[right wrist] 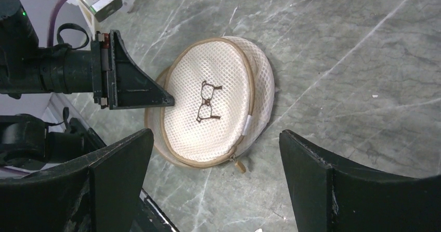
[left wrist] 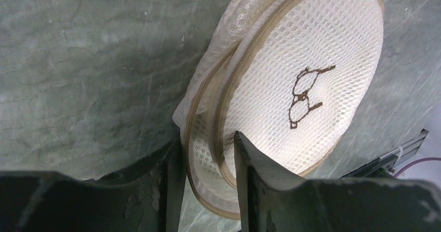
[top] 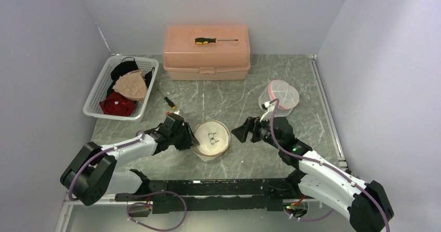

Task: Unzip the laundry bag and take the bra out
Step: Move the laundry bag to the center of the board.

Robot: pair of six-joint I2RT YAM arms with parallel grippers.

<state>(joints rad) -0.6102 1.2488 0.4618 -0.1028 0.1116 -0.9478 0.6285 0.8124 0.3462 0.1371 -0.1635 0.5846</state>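
Bag [top: 212,138] lies flat at near centre of counter [top: 291,81]. My left pincer [left wrist: 208,143] is closing on its left rim. My right pincer [right wrist: 216,134] hovers just right of bag, fingers wide apart, holding nothing.
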